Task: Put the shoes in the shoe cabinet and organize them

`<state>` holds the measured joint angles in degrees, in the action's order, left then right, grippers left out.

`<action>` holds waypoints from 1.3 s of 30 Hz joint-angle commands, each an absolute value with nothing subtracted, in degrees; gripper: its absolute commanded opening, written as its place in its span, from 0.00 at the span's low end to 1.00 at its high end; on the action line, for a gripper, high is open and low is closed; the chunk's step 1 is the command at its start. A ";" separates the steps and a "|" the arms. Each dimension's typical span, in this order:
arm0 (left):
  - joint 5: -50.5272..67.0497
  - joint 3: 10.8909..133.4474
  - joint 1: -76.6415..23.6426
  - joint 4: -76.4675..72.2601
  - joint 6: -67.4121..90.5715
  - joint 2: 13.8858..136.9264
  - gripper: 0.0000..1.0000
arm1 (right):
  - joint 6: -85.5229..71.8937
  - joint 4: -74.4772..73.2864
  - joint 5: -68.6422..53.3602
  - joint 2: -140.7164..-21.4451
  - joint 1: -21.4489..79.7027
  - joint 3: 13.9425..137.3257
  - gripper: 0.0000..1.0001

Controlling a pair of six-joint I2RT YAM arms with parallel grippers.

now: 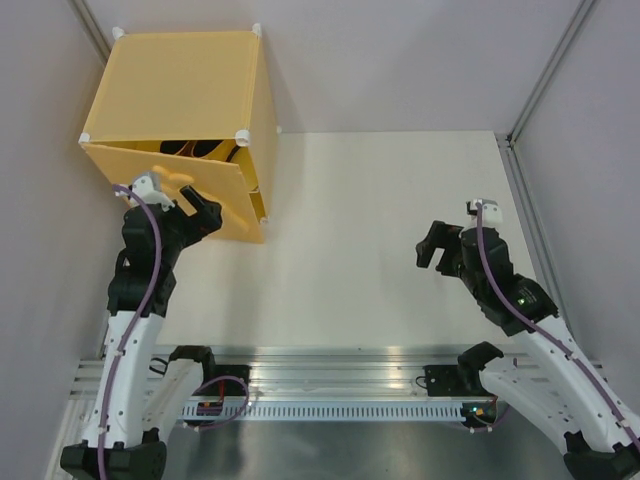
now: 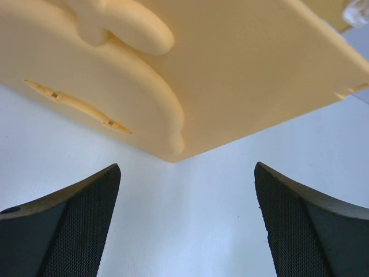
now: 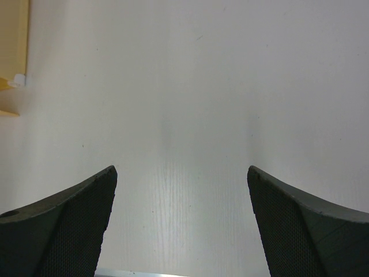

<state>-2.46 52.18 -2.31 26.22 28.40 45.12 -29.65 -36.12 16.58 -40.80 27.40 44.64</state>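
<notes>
Yellow-orange translucent plastic cube cabinet [image 1: 175, 85] sits far-left on the white table [image 1: 380, 230], dark shapes [image 1: 195, 148] inside; left gripper [image 1: 205, 215] just before its door [image 1: 236, 200], right gripper [image 1: 432, 248] well apart. Left wrist: jaws wide, empty, facing the apple-embossed door. Right wrist: jaws wide, empty, above table.

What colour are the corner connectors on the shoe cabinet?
White; the connectors stand out against the yellow-orange cabinet, clearest in the top external view.

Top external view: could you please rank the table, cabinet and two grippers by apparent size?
1. Table
2. Cabinet
3. Left gripper and right gripper: they look alike, so I won't rank them.
</notes>
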 commanded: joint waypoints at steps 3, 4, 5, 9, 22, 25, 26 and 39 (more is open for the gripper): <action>-1.93 61.15 -2.02 38.04 19.44 37.46 1.00 | -26.64 -40.86 20.74 -37.89 27.25 54.82 0.98; -2.46 62.22 -2.02 39.80 18.55 36.48 1.00 | -26.20 -41.39 22.22 -37.36 27.25 55.97 0.98; -2.98 63.18 -2.02 43.21 17.76 35.60 1.00 | -25.50 -42.27 22.93 -37.01 27.16 57.03 0.98; -6.50 67.84 -2.02 48.77 14.95 28.41 1.00 | -22.24 -43.15 26.97 -35.69 27.25 62.74 0.98; -23.11 82.35 -2.55 56.34 15.82 23.20 1.00 | -9.76 -36.57 38.05 -26.90 27.16 66.97 0.98; -24.52 84.63 -2.55 57.13 16.17 23.38 1.00 | -7.83 -34.99 38.32 -24.53 27.16 66.27 0.98; -24.78 85.77 -2.55 57.22 16.35 23.47 1.00 | -7.47 -34.55 38.67 -24.09 27.16 65.92 0.98; -34.26 92.81 -3.43 58.62 17.49 23.12 1.00 | -4.83 -30.33 40.52 -20.04 27.16 64.16 0.98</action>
